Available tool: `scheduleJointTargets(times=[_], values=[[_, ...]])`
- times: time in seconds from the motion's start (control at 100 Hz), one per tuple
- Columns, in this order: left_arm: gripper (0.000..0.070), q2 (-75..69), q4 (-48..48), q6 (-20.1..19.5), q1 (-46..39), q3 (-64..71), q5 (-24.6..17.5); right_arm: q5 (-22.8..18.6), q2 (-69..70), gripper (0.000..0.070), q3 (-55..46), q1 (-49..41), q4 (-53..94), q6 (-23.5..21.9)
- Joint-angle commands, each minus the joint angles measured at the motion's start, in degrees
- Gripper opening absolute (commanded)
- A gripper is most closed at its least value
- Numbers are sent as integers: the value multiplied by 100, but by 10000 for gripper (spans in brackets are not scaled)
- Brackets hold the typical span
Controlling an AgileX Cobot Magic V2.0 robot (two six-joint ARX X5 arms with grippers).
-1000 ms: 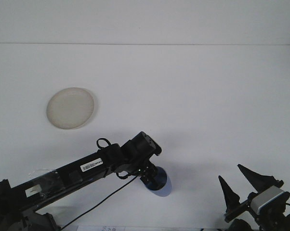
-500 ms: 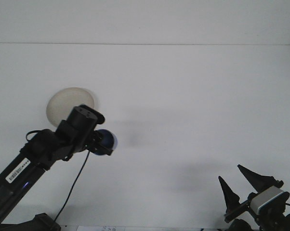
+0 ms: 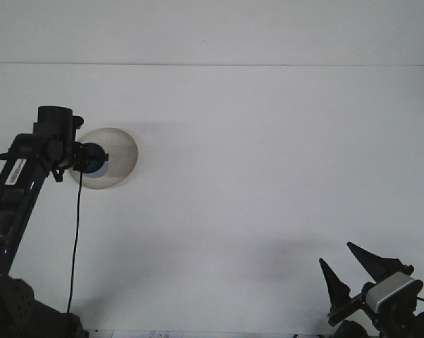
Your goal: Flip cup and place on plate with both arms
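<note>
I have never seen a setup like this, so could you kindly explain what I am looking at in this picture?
This is a single front view, looking forward over a plain white table from the robot's position. The robot has two black arms. Its left gripper holds a small dark blue cup over a round, pale, shallow plate at the left. The right gripper rests at the bottom right corner, its pointed fingers spread apart and holding nothing. A black cable hangs from the left arm.

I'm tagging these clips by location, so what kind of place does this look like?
Probably a lab or robot test bench, not a home: a bare white table holds only a plate and a blue cup carried by the left gripper, with the right gripper idle.
</note>
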State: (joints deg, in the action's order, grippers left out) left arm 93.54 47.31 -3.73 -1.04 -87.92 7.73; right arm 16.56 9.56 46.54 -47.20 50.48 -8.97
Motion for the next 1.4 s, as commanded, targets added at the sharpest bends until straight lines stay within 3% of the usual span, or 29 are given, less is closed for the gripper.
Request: scheduleJointTargets(times=[0.0, 0.65, 0.71, 0.79, 0.86, 0.9, 1.24, 1.39], values=[[7, 297, -186, 33, -28, -291, -31, -4, 20, 467, 26, -50, -13, -96], [22, 1408, -544, 120, -48, -643, -203, 4, 20, 467, 26, -50, 57, -157], [85, 1401, -531, 170, -50, -667, -203, 4, 20, 467, 26, -50, 57, -157], [315, 1401, -431, 251, -50, -778, -203, 4, 20, 467, 26, -50, 59, -155], [461, 1401, -350, 323, -50, -916, -203, 4, 20, 467, 26, -50, 57, -155], [508, 1397, -299, 354, -50, -1014, -203, 4, 20, 467, 26, -50, 59, -153], [516, 1182, 1176, 487, -48, -2697, -203, 2, 20, 467, 26, -50, 63, -151], [515, 313, 1283, 566, -44, -2892, -203, 7, 20, 467, 26, -48, 59, -153]])
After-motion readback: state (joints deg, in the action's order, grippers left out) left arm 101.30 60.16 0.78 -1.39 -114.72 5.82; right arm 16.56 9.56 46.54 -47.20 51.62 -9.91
